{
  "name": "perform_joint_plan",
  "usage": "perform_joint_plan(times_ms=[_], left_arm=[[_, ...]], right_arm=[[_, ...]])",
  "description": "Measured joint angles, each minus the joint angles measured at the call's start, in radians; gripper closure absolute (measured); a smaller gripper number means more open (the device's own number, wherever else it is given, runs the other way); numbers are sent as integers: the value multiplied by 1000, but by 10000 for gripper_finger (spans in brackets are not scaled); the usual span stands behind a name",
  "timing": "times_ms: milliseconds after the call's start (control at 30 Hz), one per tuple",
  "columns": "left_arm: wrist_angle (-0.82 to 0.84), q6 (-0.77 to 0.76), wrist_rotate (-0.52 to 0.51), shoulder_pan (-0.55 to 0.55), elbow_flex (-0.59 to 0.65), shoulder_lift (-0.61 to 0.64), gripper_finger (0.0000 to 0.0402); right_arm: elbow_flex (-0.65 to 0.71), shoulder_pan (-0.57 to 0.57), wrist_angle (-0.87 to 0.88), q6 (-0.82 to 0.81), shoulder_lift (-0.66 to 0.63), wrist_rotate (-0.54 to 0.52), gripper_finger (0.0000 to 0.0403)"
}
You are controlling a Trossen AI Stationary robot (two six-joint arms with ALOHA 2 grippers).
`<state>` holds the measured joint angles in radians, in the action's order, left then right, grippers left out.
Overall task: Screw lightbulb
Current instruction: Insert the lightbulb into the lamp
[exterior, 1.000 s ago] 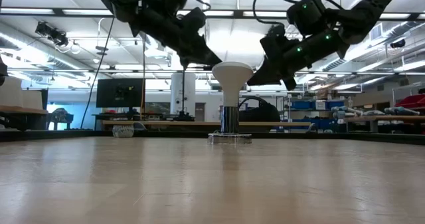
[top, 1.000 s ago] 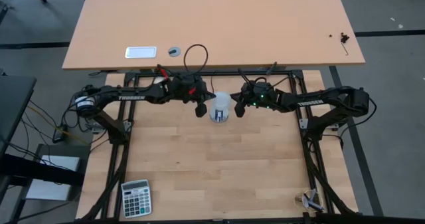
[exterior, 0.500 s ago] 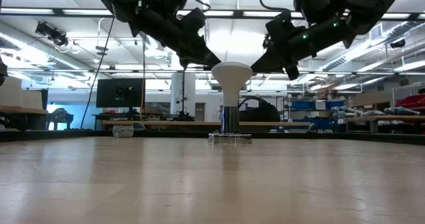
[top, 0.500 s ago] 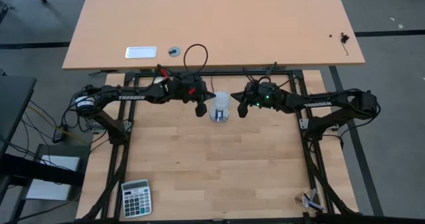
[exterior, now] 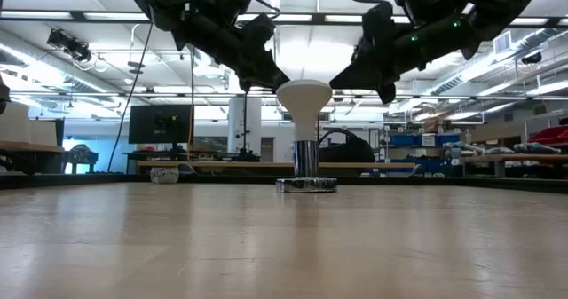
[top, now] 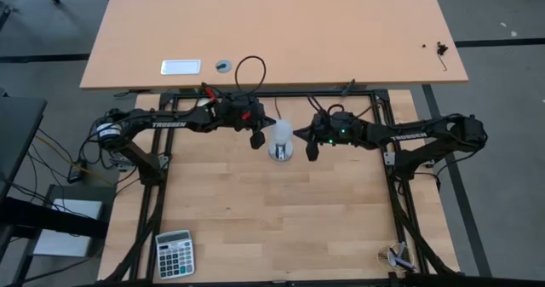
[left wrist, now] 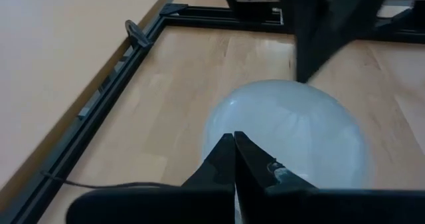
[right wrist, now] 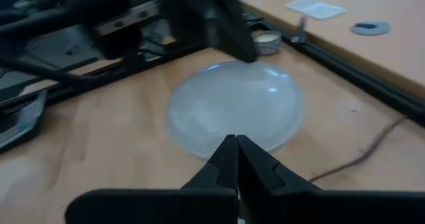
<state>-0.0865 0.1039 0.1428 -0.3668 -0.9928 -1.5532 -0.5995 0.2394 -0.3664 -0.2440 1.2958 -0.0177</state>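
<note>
The white lightbulb stands upright near the table's far edge, dome up. Its narrow base sits in a silver socket that rests flat on the wood. My left gripper is shut and slants down at the dome's left rim. My right gripper is shut too and slants down at the dome's right rim. Each wrist view shows the dome just past its own shut fingertips, with the other arm's gripper at the dome's far edge. My left gripper has its shut fingertips against the left rim of the bulb's dome, slanting down from the table's left. The bulb stays upright in its socket. My right gripper pushes with its shut fingertips on the right rim of the dome, slanting down from the table's right.
A calculator lies at the near left corner. A small metal item lies at the near right. A black frame rail edges the far side. Beyond it a bigger table holds a white plate and a grey disc.
My right gripper has risen a little and swung in toward the bulb, bringing its shut tips to the dome's right rim. The dome has shifted slightly toward my left gripper, while the socket has stayed where it was.
</note>
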Motion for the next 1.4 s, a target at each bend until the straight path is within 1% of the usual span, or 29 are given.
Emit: perform_joint_plan(times_ms=[100,233,367,500,733,933,1133,1267,1400], left_arm=[[0,2,-4,0,0,0,402],[-7,3,-6,0,1,0,402],[-18,5,-7,0,3,12,402],[7,9,-8,0,-8,31,402],[-8,-1,47,19,-49,40,402],[20,-3,53,46,-70,26,402],[83,-3,6,52,-68,6,402],[89,-3,1,52,-63,8,402],[94,1,-16,52,-64,6,402]], right_arm=[[0,-10,-1,0,0,20,394],[-4,-13,-3,9,-16,20,394],[-4,-12,0,18,-47,3,394],[-5,-9,9,29,-64,-16,394],[-5,7,31,34,-51,-40,394],[-6,27,28,43,-19,-43,394],[-6,38,21,43,26,-43,394],[-5,36,15,39,29,-41,394],[-5,21,-20,38,29,-8,394]])
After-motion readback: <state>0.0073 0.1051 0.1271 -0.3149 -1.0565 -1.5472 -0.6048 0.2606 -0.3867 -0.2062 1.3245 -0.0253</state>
